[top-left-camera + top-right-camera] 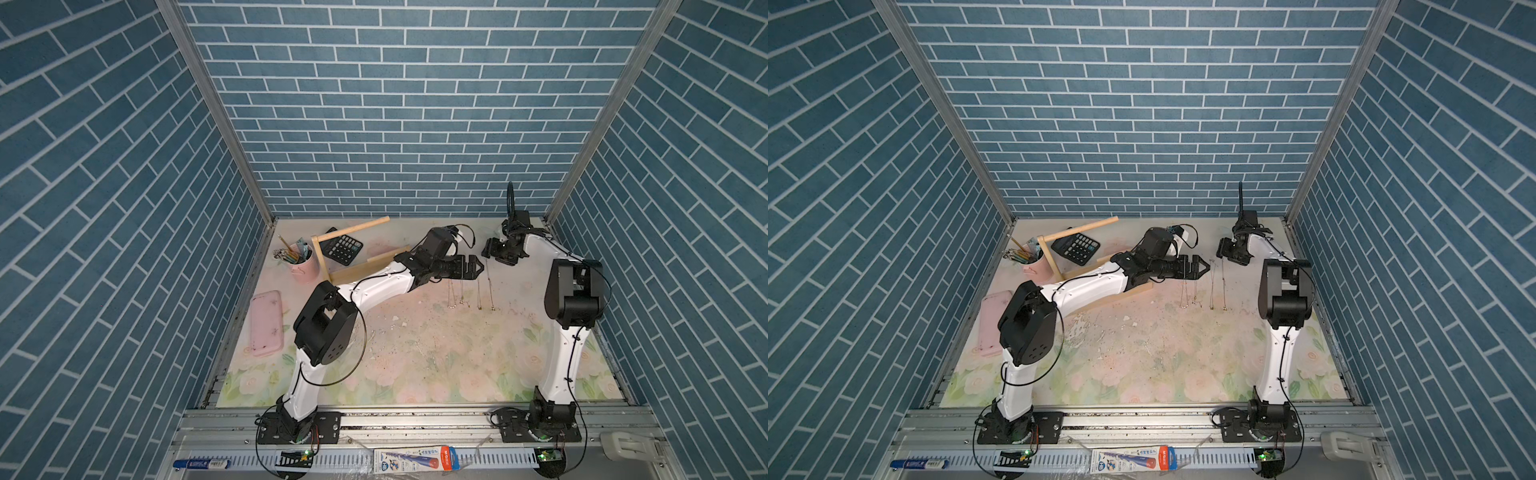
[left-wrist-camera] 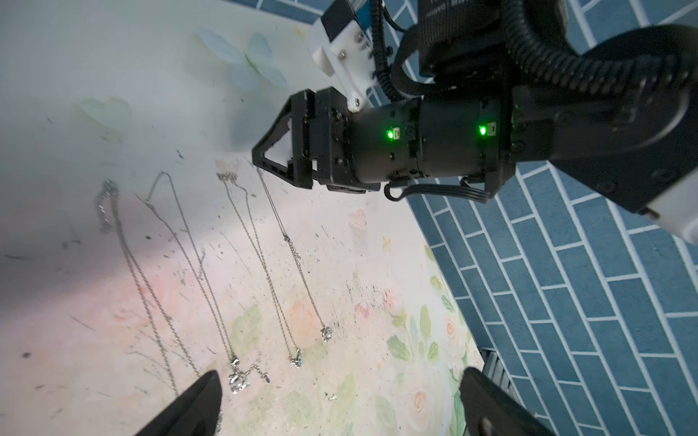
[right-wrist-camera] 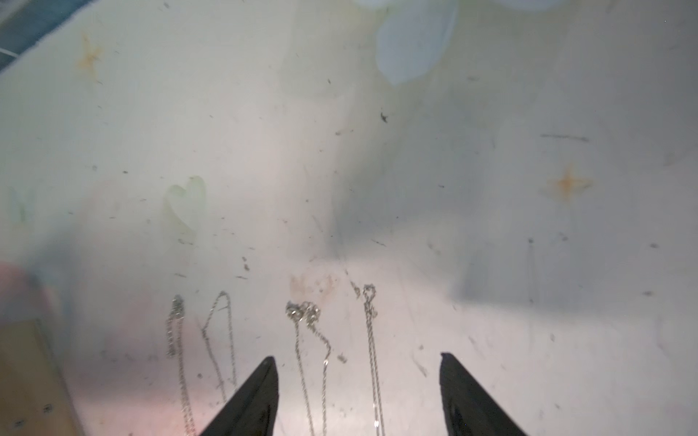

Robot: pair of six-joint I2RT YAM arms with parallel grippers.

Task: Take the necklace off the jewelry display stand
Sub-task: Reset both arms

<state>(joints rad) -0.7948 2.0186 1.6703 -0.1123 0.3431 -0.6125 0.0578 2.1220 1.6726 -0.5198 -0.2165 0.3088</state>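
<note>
Apparently necklaces (image 2: 326,333) are lying parallel on the surface (image 1: 436,353), off the stand (image 1: 353,229), avoiding tangles; both jaws are gaping, empty.

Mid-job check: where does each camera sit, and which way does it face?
Top views: high at the front, looking down on the table; left arm, right arm show.
Left wrist: faces necklaces and the right gripper; own fingertips show.
Right wrist: faces down at the necklaces; own fingertips show.
Shared: both wrist views show the four necklaces.
</note>
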